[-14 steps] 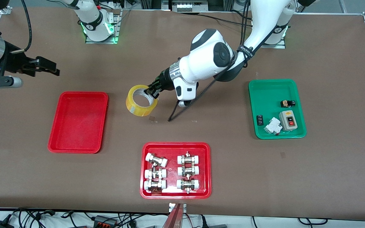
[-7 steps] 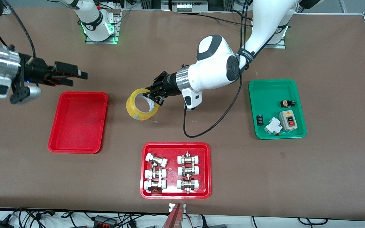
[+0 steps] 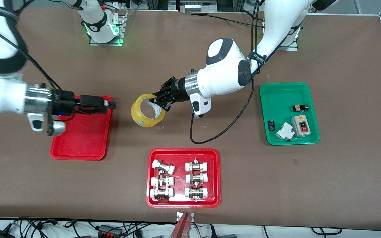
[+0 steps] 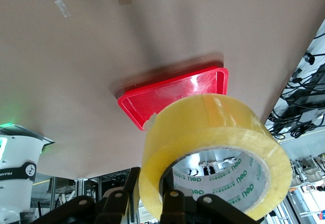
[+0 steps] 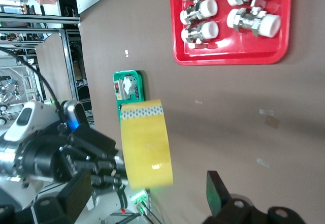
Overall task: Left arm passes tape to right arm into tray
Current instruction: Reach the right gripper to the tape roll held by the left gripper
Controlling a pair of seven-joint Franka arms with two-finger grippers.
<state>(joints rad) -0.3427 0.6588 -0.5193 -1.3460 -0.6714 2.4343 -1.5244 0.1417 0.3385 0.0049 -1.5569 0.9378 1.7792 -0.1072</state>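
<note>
The yellow tape (image 3: pixel 144 114) hangs above the table, tilted, between the two arms. My left gripper (image 3: pixel 160 100) is shut on the ring's wall, one finger in the hole and one outside, as the left wrist view (image 4: pixel 152 203) shows with the tape (image 4: pixel 213 127) close up. My right gripper (image 3: pixel 106 104) is open and empty over the edge of the plain red tray (image 3: pixel 81 142) closest to the tape, pointing at it, a short gap away. In the right wrist view the tape (image 5: pixel 147 142) is straight ahead between the open fingers (image 5: pixel 219 191). The red tray also shows in the left wrist view (image 4: pixel 167 89).
A red tray of white-capped metal fittings (image 3: pixel 183 202) lies nearer the front camera. A green tray (image 3: pixel 276 99) with small electrical parts lies toward the left arm's end. A black cable (image 3: pixel 223 129) loops from the left wrist back up to the left arm.
My right arm has swung in from the table's end, and its gripper is now over the red tray close to the tape. The left gripper and tape have barely moved.
</note>
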